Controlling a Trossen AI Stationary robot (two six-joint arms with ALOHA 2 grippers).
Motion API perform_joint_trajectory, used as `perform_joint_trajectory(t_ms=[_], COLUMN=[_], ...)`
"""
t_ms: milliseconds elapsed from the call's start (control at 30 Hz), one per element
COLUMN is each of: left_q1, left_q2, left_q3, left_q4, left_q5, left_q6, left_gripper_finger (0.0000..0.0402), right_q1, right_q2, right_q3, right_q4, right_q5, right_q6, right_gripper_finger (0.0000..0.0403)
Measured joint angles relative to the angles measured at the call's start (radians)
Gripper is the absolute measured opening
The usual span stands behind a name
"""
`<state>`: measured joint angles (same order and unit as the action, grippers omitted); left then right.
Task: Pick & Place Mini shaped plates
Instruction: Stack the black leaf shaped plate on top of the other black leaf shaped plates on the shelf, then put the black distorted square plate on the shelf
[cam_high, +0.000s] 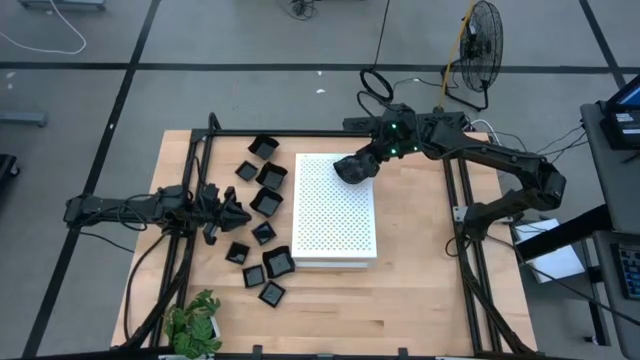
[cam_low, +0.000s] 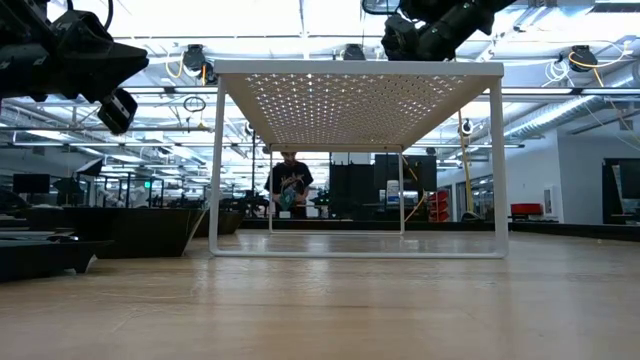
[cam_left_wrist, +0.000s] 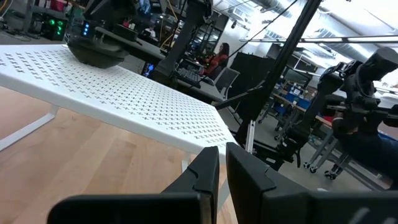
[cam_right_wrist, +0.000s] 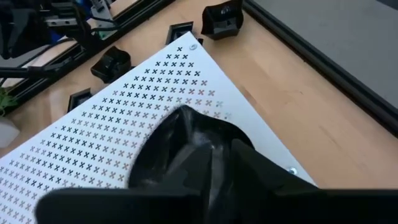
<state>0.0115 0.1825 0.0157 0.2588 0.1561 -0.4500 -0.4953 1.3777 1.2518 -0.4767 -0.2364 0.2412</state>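
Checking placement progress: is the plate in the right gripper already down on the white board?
Cannot tell. The right gripper is opening around the plate over the board's far corner; contact is hidden.

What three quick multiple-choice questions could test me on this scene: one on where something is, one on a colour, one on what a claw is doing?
1. Where do most of the little black dishes lie?
A. On the board
B. On the wood beside the board, toward the left arm
C. On the floor

2. What colour is the board with holes?
A. White
B. Red
C. Green

3. What is the right gripper doing?
A. Resting on the floor
B. Hanging empty, far from the board
C. Opening around a rounded black dish over a corner of the board

Answers: 1 B, the high view shows them scattered on the table between the board and the left gripper. 2 A, it looks white in every view. 3 C, the right wrist view shows the fingers opening around the dish above the board.
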Motion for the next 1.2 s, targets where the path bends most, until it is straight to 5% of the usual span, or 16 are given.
perform_joint_trajectory(t_ms=[333,533,900,1200], left_q1=[0.000,0.000,0.000,0.000], left_q2=[0.000,0.000,0.000,0.000], left_q3=[0.000,0.000,0.000,0.000], left_q4=[0.000,0.000,0.000,0.000], left_q5=[0.000,0.000,0.000,0.000], left_q6=[0.000,0.000,0.000,0.000], left_gripper_finger=[0.0031,0.0031,0.0031,0.0031], right_q1=[-0.001,0.011,0.193,0.314], right_q2=[-0.078,-0.295,-0.950,-1.196], right_q3=[0.000,-0.022,-0.625,-1.030], right_q4=[-0.018,-0.178,0.156,0.558], right_q5=[-0.015,-0.235,0.035,0.054], right_q6=[-0.019,-0.090,0.070,-0.005], right_gripper_finger=[0.0088,0.0080,0.0021,0.0001])
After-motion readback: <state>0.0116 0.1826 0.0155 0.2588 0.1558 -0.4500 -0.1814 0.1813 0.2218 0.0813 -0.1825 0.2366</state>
